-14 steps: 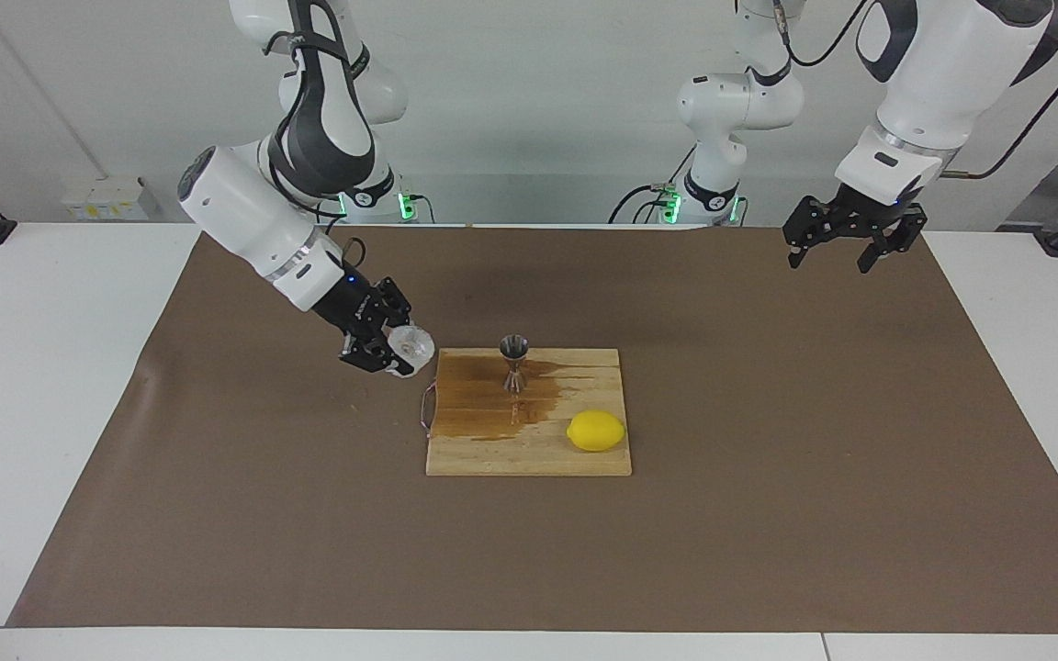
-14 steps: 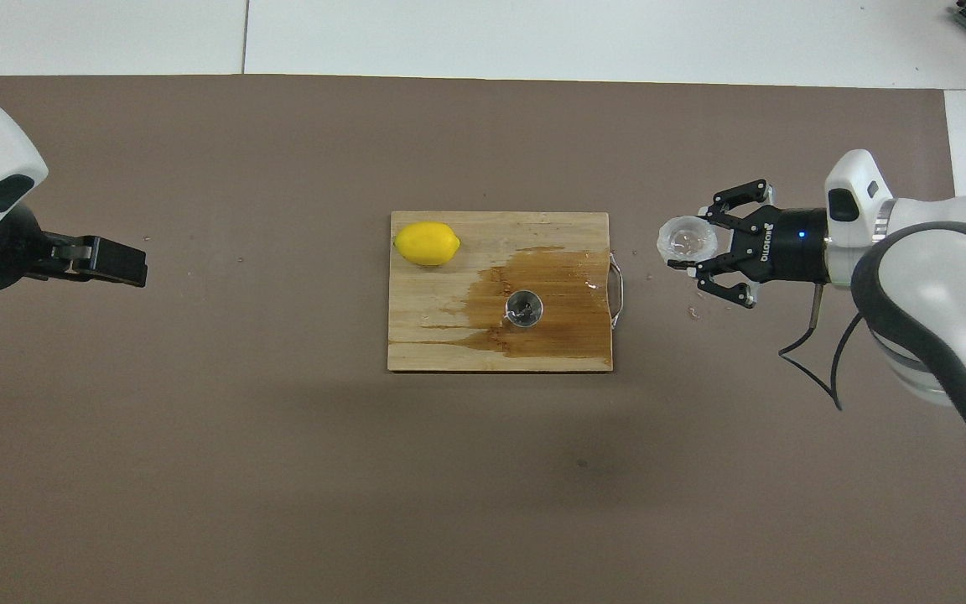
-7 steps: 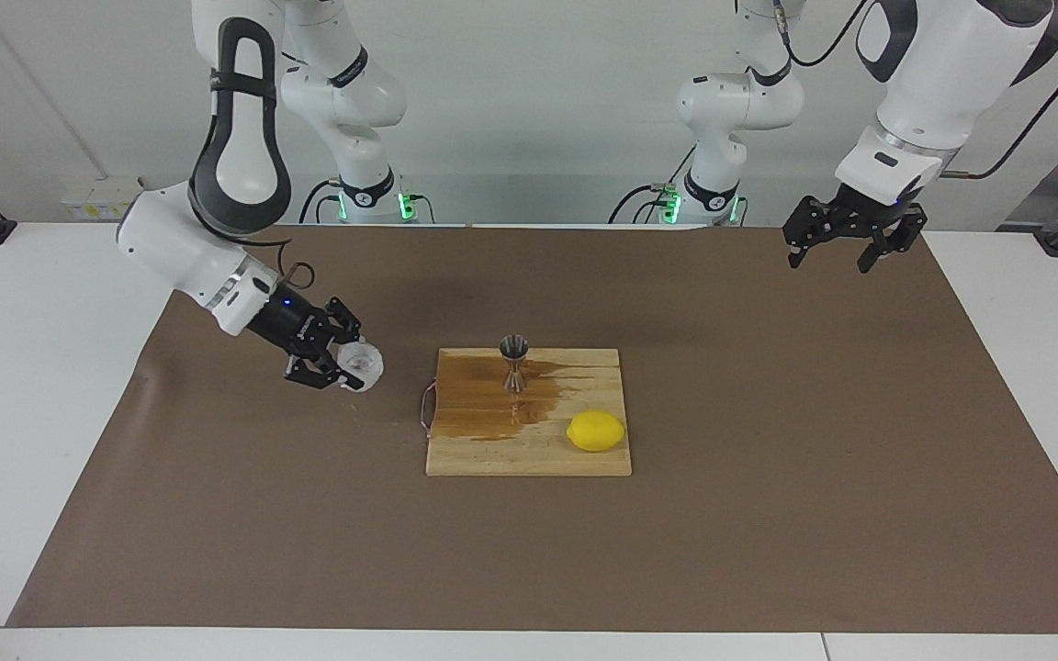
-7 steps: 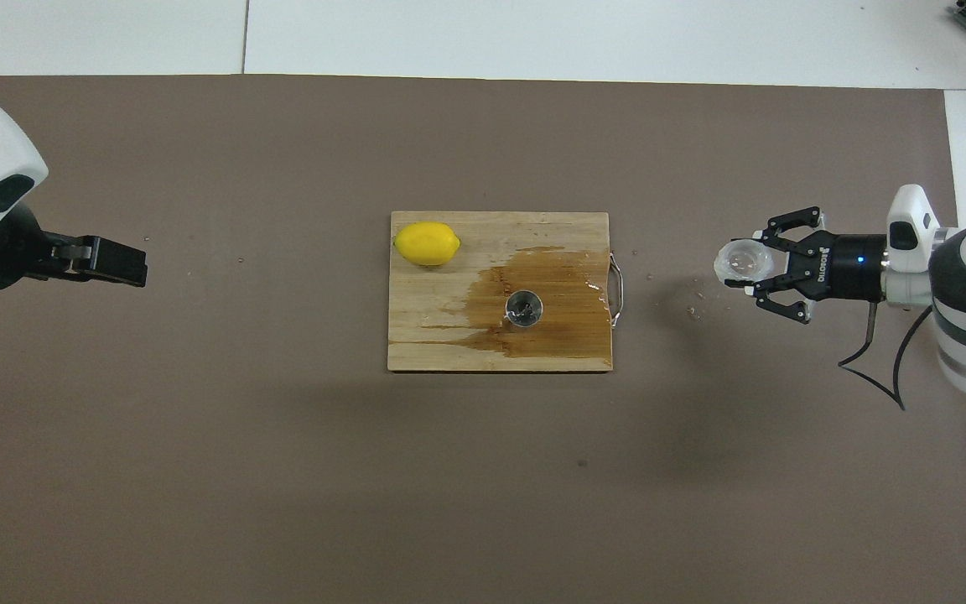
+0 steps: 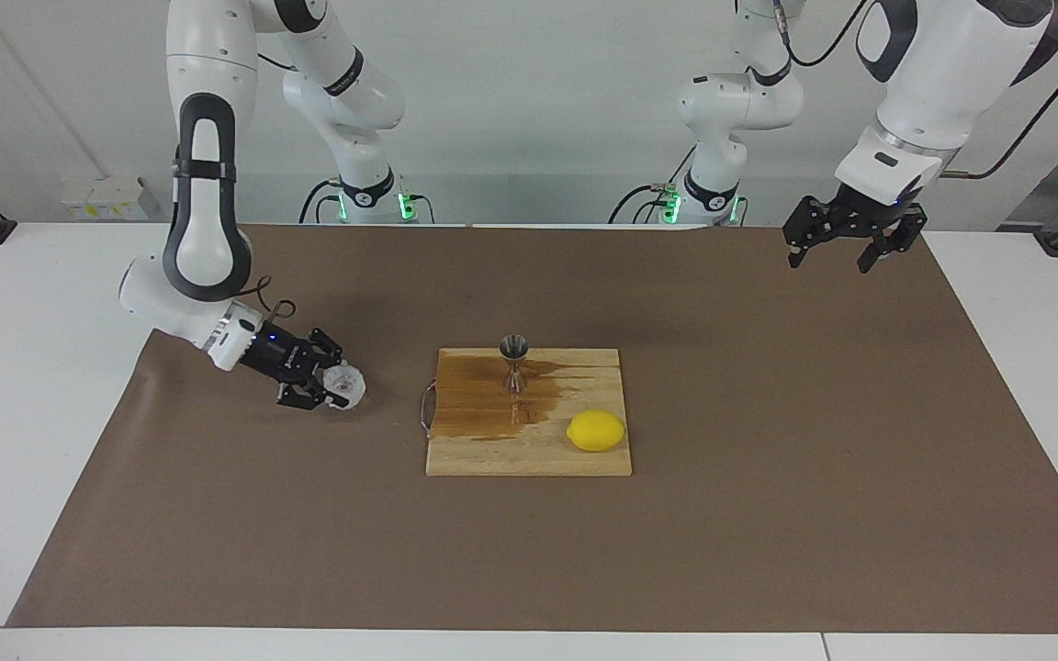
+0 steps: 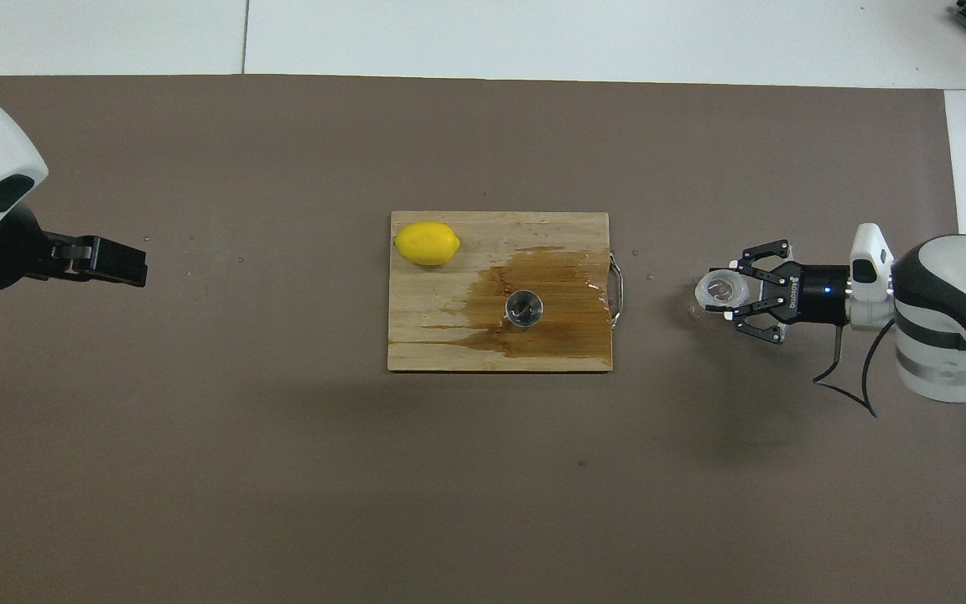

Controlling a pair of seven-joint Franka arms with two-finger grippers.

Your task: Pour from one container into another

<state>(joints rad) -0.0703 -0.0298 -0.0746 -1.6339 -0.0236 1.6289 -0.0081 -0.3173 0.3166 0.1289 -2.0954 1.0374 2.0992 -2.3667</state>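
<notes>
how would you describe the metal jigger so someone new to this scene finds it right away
Find the wooden cutting board in the middle of the brown mat. The jigger stands upright in the dark wet stain on it, nearer to the robots than the lemon. It is the only shiny steel, hourglass-shaped thing there; the lemon is round and yellow.

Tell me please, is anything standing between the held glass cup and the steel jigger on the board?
Nothing visible does. The right gripper holds the glass cup over bare mat beside the cutting board; the jigger stands upright, with the lemon aside.
</notes>
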